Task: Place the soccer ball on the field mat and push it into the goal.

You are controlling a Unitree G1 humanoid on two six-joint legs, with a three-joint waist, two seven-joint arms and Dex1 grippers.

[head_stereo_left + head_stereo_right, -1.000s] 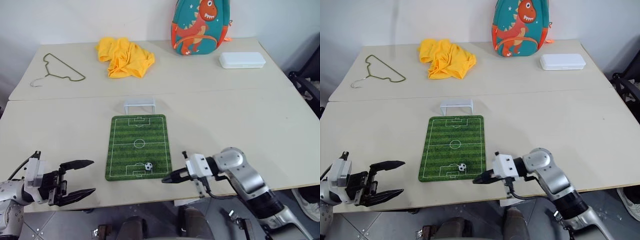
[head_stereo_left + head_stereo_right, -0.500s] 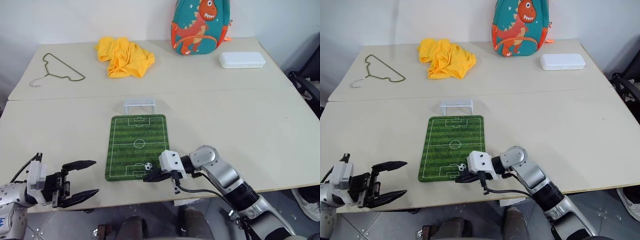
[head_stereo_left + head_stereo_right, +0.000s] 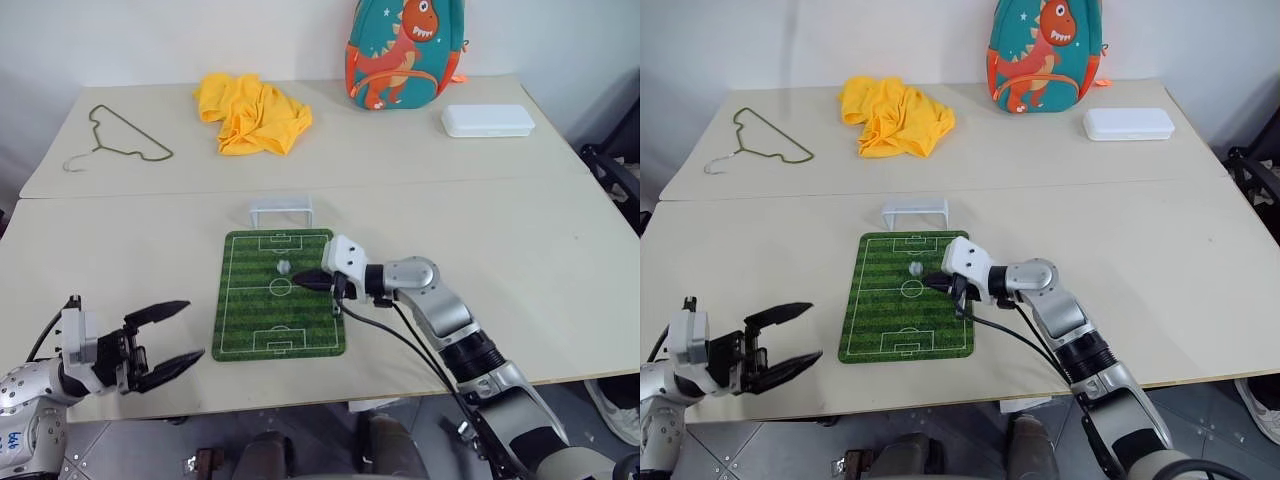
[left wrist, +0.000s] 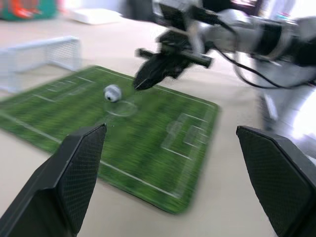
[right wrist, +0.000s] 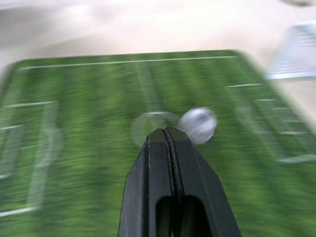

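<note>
We see the soccer ball (image 3: 284,267) on the field mat (image 3: 262,325), just past the centre circle on the far half, short of the goal (image 3: 279,211), which stands just off the mat's far edge. Right pincer (image 3: 306,282) is over mid-mat, tip just right of and near the ball, black fingers pressed together, holding nothing. Right wrist view confirms that: fingers (image 5: 170,163) flush, with the ball (image 5: 198,124) just beyond the tip, slightly apart from it. Left pincer (image 3: 167,335) hangs over the near left part of the surface (image 3: 520,240), jaws wide apart, empty.

Left wrist view gives a low side angle the head views lack: the goal's netting (image 4: 37,53) shows, and the ball (image 4: 112,93) sits on the mat clear of the right pincer's tip (image 4: 141,82).

Head views add the far surface: yellow cloth (image 3: 250,112), wire hanger (image 3: 116,134), dinosaur backpack (image 3: 402,50), white lidded box (image 3: 488,120). We can read no writing anywhere; the backpack has only a dinosaur picture.
</note>
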